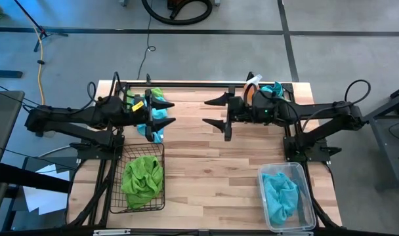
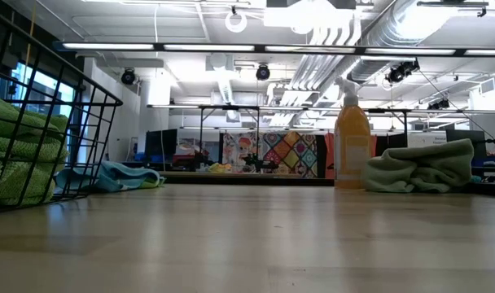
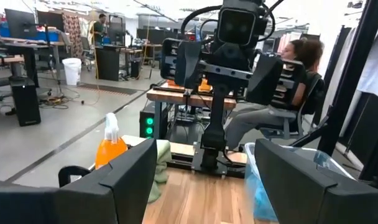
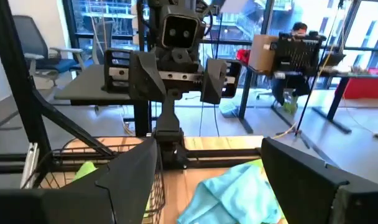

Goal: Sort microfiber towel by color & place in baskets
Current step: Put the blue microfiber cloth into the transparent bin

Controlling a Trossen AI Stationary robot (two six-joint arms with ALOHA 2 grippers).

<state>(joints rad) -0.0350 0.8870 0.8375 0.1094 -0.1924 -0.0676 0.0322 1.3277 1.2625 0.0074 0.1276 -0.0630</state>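
The tabletop (image 1: 206, 170) was light wood planking, standing on a grey concrete floor (image 1: 337, 39) crossed by dark seams. Overhead, long strip lights (image 2: 256, 47) and silver ducting (image 2: 378, 32) ran across a white ceiling. A patchwork quilt (image 2: 292, 155) hung at the far wall. A person (image 3: 282, 106) sat at a desk; another desk (image 4: 96, 87) stood before large windows (image 4: 108, 18).
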